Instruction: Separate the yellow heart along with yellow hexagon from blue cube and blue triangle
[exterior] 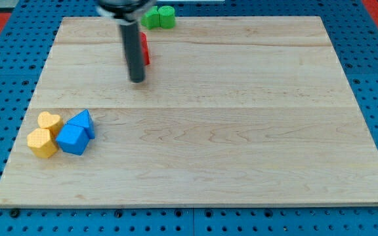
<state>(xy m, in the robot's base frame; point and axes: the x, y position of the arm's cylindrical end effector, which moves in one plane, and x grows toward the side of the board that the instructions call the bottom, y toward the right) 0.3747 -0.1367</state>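
The arm carries no gripper, so nothing opens or closes: it ends in a dark rod, and my tip (137, 80) is moving just above the wooden board (241, 131) in its upper-left part, holding nothing. Just to the view's right of the rod, partly hidden behind it, sits a red block (146, 48) whose shape cannot be made out; whether the rod touches it cannot be told. Further toward the view's top and slightly right of the tip, a green block (159, 17) lies at the board's top edge.

The four task blocks are well apart from the tip, toward the view's bottom left, packed together. The yellow heart (49, 122) sits above the yellow hexagon (42, 142). Right beside them, on the side nearer the tip, the blue triangle (83, 122) lies above the blue cube (73, 139), touching the yellow pair.
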